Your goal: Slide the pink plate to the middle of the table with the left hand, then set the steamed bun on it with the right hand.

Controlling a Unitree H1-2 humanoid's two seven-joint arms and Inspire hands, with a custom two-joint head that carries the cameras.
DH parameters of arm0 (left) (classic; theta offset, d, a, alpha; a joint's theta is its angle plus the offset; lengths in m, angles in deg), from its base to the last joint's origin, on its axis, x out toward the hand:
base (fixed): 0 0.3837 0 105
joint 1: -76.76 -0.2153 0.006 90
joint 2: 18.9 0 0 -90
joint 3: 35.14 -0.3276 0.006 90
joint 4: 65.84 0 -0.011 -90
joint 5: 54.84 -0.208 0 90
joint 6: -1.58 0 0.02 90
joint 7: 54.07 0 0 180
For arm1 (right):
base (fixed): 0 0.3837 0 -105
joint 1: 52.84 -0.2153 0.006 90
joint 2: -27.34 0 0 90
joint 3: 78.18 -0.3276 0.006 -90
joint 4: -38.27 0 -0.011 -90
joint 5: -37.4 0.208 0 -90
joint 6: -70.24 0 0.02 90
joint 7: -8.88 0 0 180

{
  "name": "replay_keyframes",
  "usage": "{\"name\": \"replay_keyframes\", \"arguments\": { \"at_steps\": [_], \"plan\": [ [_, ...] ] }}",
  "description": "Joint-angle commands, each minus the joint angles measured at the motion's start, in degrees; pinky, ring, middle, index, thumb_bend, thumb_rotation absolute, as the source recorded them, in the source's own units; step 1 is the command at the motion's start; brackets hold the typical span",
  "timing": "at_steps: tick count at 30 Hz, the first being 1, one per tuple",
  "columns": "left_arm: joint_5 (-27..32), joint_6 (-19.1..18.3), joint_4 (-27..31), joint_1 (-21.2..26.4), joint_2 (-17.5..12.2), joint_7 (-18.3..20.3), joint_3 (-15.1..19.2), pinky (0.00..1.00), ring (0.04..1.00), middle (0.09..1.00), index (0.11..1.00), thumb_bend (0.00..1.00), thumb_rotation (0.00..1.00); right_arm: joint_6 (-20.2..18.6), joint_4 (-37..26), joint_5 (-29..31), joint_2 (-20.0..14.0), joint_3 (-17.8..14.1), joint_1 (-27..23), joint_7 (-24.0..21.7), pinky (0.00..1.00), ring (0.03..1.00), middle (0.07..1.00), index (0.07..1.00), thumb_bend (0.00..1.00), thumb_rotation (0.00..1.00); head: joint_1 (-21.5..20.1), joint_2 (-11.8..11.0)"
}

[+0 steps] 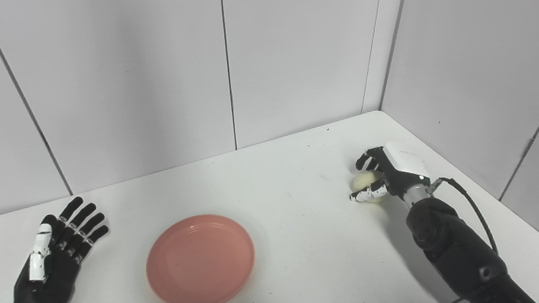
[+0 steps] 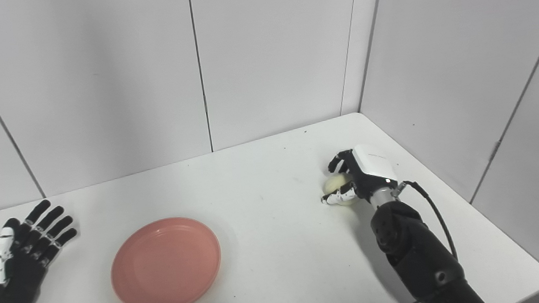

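Step (est.): plate looks placed already, toward the counter's middle; bun pickup w/ R hand under way.
Pink plate (image 1: 200, 261): flat on white counter (image 1: 296, 178), near front-centre, a bit left of middle. Nothing in it, no bun yet.
Steamed bun (image 1: 369, 183): pale, round-ish, far right side of counter, near the wall corner. No clear long axis, so approach angle matters little.
Right hand (image 1: 383, 175): curled around the bun, fingers over the far side, thumb on the near side; pinching/cupping it. Can't tell if bun is lifted or sitting on the counter.
Left hand (image 1: 56, 253): fingers spread, holding nothing, at far left of counter, palm side up as far as I can tell. Clear of plate rim, not touching.
Key relation: plate lies to the left of and nearer than R hand + bun, well apart, w/ bare counter between. The carry would need to go leftward and toward the robot.
Nearer hand: L hand is closer to plate, but bun is the R hand's job.
Risk (est.): soft bun, squeeze may dent it; plate is shallow, so a release off-centre could let it roll over the rim.
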Motion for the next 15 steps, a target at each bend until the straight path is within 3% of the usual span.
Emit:
{"name": "replay_keyframes", "arguments": {
  "at_steps": [1, 8, 15],
  "plan": [
    [-1.2, -2.1, -4.7, -10.4, 1.9, -0.8, -0.5, 0.80, 0.836, 0.865, 0.858, 0.49, 0.87, 0.0, -4.9, -0.5, -2.1, -0.5, -2.1, -0.2, 0.32, 0.399, 0.431, 0.535, 0.52, 0.00, 0.4, 0.0],
    [-1.6, -3.3, -1.7, -11.4, 3.1, -2.4, -1.5, 0.81, 0.844, 0.871, 0.864, 0.50, 0.88, -1.8, -12.8, -1.9, -0.2, 1.1, -3.6, -3.8, 0.33, 0.402, 0.433, 0.539, 0.52, 0.00, 3.1, -0.1],
    [-2.6, -4.8, 1.9, -12.3, 5.1, -5.1, -2.2, 0.84, 0.863, 0.884, 0.878, 0.49, 0.92, -0.8, -14.9, -4.0, 3.9, 5.7, -6.6, -6.9, 0.38, 0.426, 0.439, 0.538, 0.52, 0.00, 7.8, -0.1]
  ]
}}
